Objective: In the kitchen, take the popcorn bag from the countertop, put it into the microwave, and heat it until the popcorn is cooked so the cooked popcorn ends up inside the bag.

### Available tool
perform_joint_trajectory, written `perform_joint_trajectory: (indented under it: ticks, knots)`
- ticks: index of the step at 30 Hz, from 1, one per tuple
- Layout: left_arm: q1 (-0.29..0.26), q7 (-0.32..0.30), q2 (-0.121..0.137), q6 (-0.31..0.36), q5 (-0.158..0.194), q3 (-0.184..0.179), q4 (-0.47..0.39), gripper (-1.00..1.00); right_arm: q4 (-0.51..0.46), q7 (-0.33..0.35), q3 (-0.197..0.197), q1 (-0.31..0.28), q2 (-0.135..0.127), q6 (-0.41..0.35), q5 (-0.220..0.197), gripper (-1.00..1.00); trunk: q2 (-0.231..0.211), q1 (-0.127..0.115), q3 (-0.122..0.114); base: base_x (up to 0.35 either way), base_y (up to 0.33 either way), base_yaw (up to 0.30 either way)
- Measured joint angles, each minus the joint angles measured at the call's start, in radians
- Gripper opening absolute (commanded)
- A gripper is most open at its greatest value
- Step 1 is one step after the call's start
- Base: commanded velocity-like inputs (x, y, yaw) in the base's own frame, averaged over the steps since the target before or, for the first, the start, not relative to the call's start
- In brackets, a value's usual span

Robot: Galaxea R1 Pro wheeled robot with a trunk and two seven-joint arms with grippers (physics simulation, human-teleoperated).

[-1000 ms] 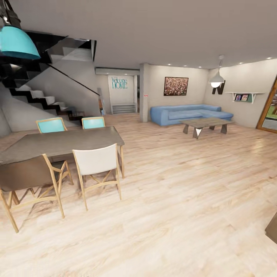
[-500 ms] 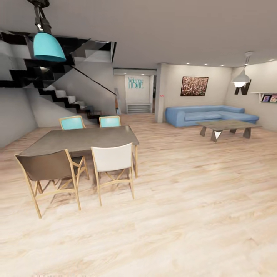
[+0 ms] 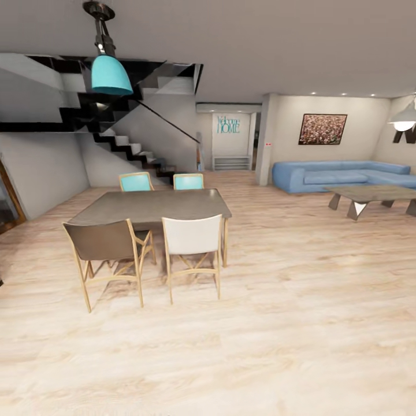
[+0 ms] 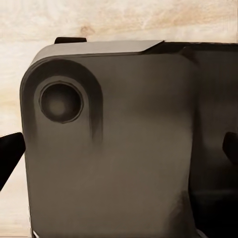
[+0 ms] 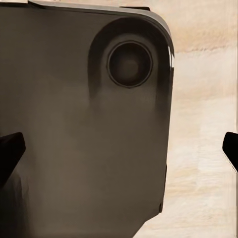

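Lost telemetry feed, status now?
Both grippers wide open, nothing held, pointing at robot's own body. In transit: no kitchen ahead. Dining table and chairs ahead-left; wood floor beyond.

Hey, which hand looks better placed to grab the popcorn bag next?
Neither yet. The head view has a dining table, chairs and a blue sofa; each wrist view faces the robot's dark body over wood floor, fingertips spread at the edges. Left and right look equally placed.
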State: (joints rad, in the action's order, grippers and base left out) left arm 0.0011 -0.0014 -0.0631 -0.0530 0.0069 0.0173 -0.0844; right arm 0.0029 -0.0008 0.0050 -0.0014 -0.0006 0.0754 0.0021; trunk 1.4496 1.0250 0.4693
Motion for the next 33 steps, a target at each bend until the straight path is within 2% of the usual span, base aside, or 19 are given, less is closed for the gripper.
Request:
perform_joint_trajectory:
  ticks: [4, 9, 11, 33]
  knots:
    - [0.000, 0.001, 0.000, 0.000, 0.011, 0.003, 0.001, 1.00, 0.000, 0.000, -0.001, 0.000, -0.001, 0.000, -0.002, 1.00, 0.000, 0.000, 0.000, 0.000, 0.000, 0.269]
    - [0.000, 0.000, 0.003, -0.001, 0.085, 0.009, 0.002, 1.00, 0.000, -0.001, -0.001, 0.000, -0.001, 0.001, -0.002, 1.00, 0.000, 0.000, 0.000, 0.000, 0.000, 0.269]
    - [0.000, 0.000, 0.003, -0.001, 0.097, 0.009, 0.002, 1.00, 0.000, -0.001, -0.001, 0.000, -0.001, 0.000, -0.002, 1.00, 0.000, 0.000, 0.000, 0.000, 0.000, 0.269]
    - [-0.001, 0.000, 0.004, -0.001, 0.103, 0.010, 0.002, 1.00, 0.000, -0.001, 0.001, 0.000, 0.001, 0.000, 0.000, 1.00, 0.000, 0.000, 0.000, 0.000, 0.000, 0.268]
